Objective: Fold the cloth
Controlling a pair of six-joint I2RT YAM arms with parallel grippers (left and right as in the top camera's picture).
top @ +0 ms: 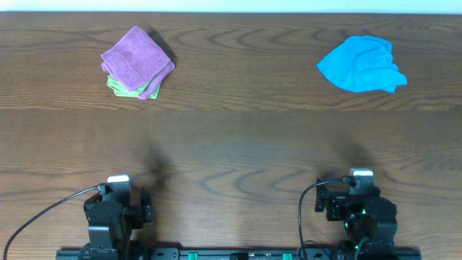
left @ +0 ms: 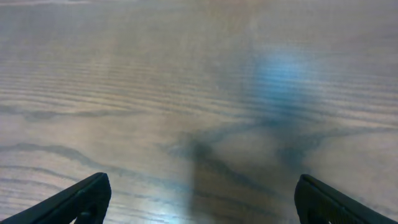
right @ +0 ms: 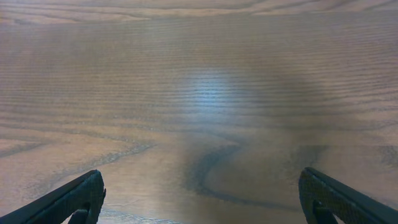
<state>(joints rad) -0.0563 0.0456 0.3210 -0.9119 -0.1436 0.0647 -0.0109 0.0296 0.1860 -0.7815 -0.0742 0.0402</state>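
Note:
A crumpled blue cloth (top: 361,64) lies on the wooden table at the far right. A stack of folded cloths, purple (top: 136,57) on top of green (top: 120,87), sits at the far left. My left gripper (top: 118,195) rests at the near left edge, far from both; in the left wrist view its fingers (left: 202,196) are wide apart over bare wood. My right gripper (top: 357,189) rests at the near right edge; in the right wrist view its fingers (right: 202,196) are also wide apart and empty. No cloth shows in either wrist view.
The table (top: 238,144) is dark brown wood. Black cables run from both grippers back toward the near edge (top: 43,213).

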